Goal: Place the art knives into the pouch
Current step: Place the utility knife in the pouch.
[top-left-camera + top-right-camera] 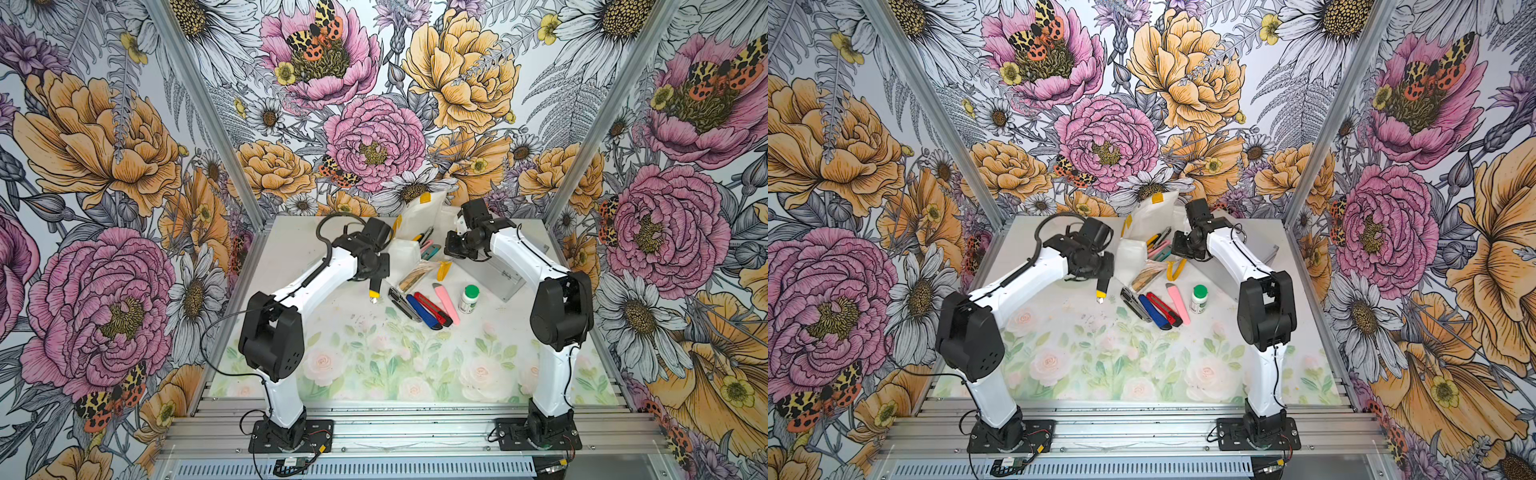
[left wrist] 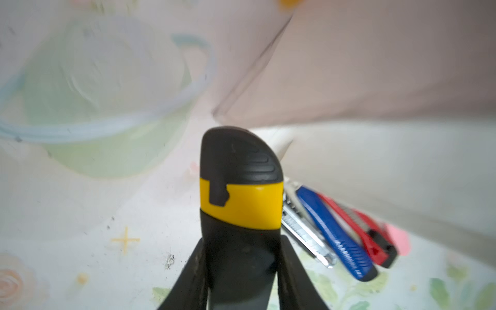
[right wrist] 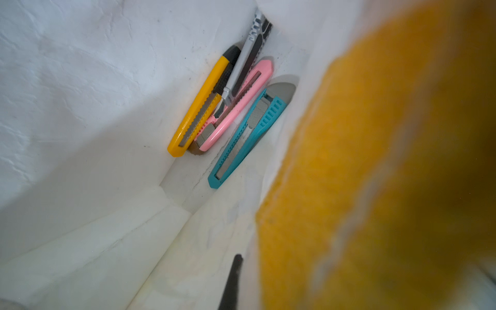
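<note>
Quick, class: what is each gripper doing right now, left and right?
Left gripper: closed on the knife.
Right gripper: closed, apparently on the pouch edge, holding it open.

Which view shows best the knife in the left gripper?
The left wrist view: the held knife looms large. Both top views show it small; the right wrist view looks into the pouch, missing it.

No wording, brand or number was legible in any view. The green label of the white bottle (image 1: 468,300), near the middle of the worktop (image 1: 353,332), was too small to read, as was the dark print on the metal case (image 1: 505,277) toward the right edge. A small yellow cross mark (image 2: 125,239) was printed on the worktop.
</note>
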You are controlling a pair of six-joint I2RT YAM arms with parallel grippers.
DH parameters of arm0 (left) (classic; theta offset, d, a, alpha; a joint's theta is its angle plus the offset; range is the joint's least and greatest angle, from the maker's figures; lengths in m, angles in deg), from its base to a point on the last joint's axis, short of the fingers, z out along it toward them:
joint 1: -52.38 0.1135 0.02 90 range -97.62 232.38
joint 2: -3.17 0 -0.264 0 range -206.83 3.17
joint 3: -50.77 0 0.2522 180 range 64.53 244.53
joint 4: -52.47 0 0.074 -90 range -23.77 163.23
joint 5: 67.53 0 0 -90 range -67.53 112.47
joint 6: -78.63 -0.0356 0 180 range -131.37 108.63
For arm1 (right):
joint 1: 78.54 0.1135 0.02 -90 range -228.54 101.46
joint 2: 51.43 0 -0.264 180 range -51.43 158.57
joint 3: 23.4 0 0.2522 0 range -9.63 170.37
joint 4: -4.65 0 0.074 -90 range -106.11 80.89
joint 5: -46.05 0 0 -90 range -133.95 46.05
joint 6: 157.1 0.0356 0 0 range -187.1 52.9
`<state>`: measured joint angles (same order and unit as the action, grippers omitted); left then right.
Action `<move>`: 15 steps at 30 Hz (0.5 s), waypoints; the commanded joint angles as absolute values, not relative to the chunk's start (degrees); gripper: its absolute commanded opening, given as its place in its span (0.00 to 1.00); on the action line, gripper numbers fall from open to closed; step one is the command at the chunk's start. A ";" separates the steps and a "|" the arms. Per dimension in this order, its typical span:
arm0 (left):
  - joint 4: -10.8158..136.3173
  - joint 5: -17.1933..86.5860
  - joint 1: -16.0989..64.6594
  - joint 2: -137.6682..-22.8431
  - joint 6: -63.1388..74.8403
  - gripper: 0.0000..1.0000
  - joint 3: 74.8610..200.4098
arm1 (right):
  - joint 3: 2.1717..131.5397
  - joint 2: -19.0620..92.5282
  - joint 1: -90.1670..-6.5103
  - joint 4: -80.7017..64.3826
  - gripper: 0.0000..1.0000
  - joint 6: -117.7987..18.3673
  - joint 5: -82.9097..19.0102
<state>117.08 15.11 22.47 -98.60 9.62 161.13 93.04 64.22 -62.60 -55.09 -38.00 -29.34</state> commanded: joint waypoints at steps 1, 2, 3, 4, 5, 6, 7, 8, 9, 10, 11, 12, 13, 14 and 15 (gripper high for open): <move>117.10 13.20 22.29 -96.81 3.59 0.27 172.71 | 94.35 64.86 -62.14 -56.66 0.00 -37.31 -28.31; 116.38 13.66 21.95 -98.48 2.50 0.27 176.67 | 94.36 64.88 -62.06 -56.62 0.00 -37.31 -28.29; 115.64 14.07 21.60 -100.19 1.75 0.27 179.75 | 94.38 64.80 -62.02 -56.57 0.00 -37.41 -28.30; 114.98 15.20 21.29 -103.46 0.95 0.26 183.38 | 94.26 64.62 -61.94 -56.57 0.00 -37.35 -28.35; 114.65 16.45 21.03 -106.64 0.77 0.26 187.68 | 94.08 64.52 -61.85 -56.57 0.00 -37.35 -28.39; 114.64 17.42 20.77 -109.30 0.44 0.26 191.48 | 93.91 64.43 -61.90 -56.57 0.00 -37.39 -28.49; 114.66 18.36 20.43 -112.92 -0.28 0.26 195.81 | 93.53 64.11 -61.85 -56.57 0.00 -37.37 -28.61; 114.71 18.77 20.05 -116.57 -0.94 0.26 200.39 | 93.21 63.83 -61.92 -56.49 0.00 -37.39 -28.78; 114.75 19.11 19.72 -119.46 -1.32 0.26 204.17 | 92.89 63.61 -61.84 -56.40 0.00 -37.36 -28.81; 114.75 20.02 19.52 -122.78 -1.52 0.26 208.22 | 92.55 63.38 -61.76 -56.40 0.00 -37.31 -28.83; 114.74 20.73 19.41 -125.89 -1.29 0.26 211.54 | 92.19 63.12 -61.77 -56.31 0.00 -37.23 -28.85; 114.73 21.19 19.35 -128.01 -0.72 0.26 213.91 | 91.94 62.93 -61.77 -56.24 0.00 -37.23 -28.89; 114.74 21.76 19.50 -129.92 0.29 0.27 215.75 | 91.48 62.66 -61.75 -56.16 0.00 -37.15 -28.97; 114.75 21.98 19.59 -131.31 1.23 0.30 216.64 | 91.11 62.42 -61.75 -56.05 0.00 -37.15 -29.14; 114.70 22.29 19.60 -131.93 1.69 0.32 216.92 | 90.91 62.20 -61.70 -55.96 0.00 -37.14 -29.19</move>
